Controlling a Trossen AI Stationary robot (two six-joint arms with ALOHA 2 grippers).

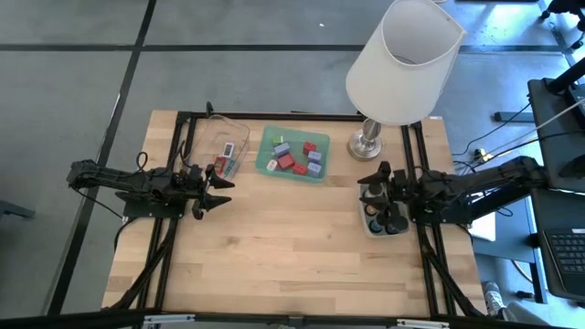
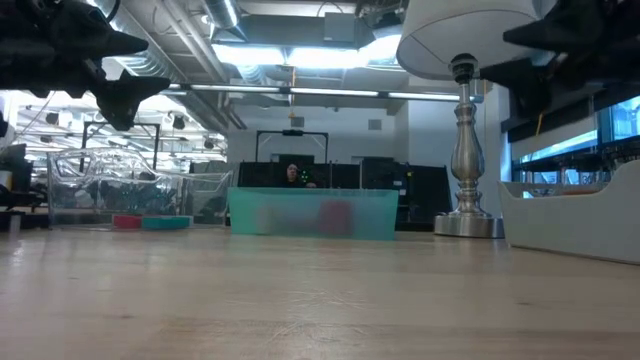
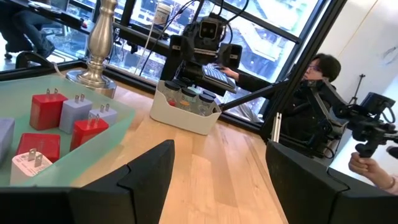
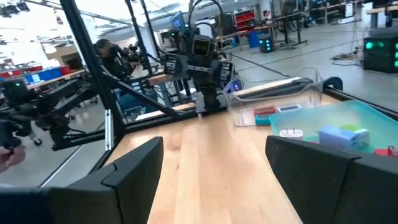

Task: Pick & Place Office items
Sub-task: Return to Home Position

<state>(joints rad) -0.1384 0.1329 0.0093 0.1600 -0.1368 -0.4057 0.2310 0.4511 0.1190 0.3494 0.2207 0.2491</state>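
Note:
The office items lie in three trays. Red (image 3: 48,109), lavender (image 3: 76,112) and blue blocks rest on the floor of the green tray (image 1: 266,164) at the table's far middle. Flat red and teal pieces (image 4: 264,112) lie in the clear tray (image 1: 239,129) to its left. Black round caps (image 3: 186,96) stand in the grey tray (image 1: 365,226) at the right. My left gripper (image 1: 222,192) hangs open, level, near the clear tray. My right gripper (image 1: 363,192) hangs open, level, above the grey tray's left end. Neither holds anything.
A big lamp with a white shade (image 1: 402,64) stands on its metal base (image 1: 367,142) at the far right, just beyond my right gripper. Bare wood (image 1: 292,247) fills the table's middle and near half. People show beyond the table (image 3: 320,68).

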